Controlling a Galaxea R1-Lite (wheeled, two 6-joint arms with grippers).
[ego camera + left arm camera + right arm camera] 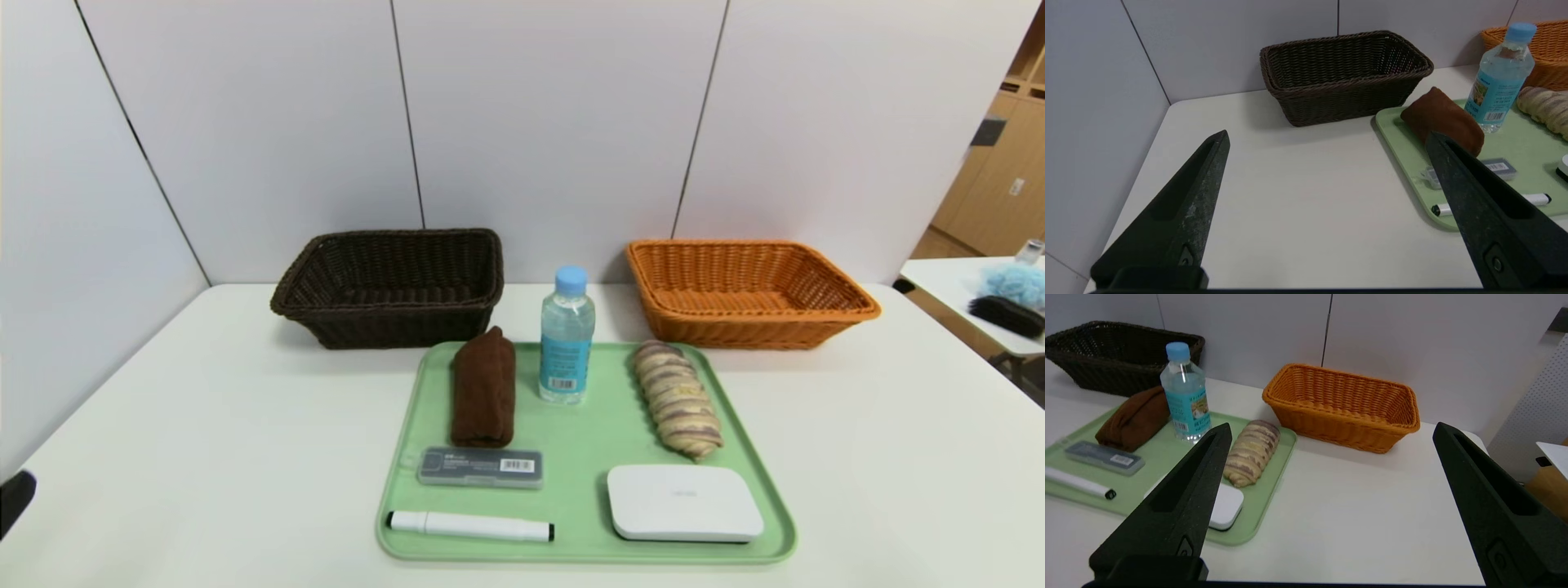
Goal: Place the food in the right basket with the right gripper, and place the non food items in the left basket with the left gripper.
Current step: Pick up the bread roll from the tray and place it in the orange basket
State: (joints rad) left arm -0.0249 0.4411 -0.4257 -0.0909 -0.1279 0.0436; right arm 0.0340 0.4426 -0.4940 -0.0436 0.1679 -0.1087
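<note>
A green tray (584, 425) holds a brown rolled towel (483, 385), a water bottle (566, 335), a striped bread roll (679, 398), a grey case (480, 467), a white marker (469, 525) and a white flat box (684, 502). The dark brown basket (392, 286) stands back left, the orange basket (747, 290) back right; both are empty. My left gripper (1327, 139) is open and empty above bare table left of the tray. My right gripper (1331, 428) is open and empty above bare table right of the tray. Only the tip of my left gripper shows in the head view.
White panel walls close the back and left of the white table (204, 425). A second table (976, 298) with a blue puff and a black brush stands at the far right, past the table's right edge.
</note>
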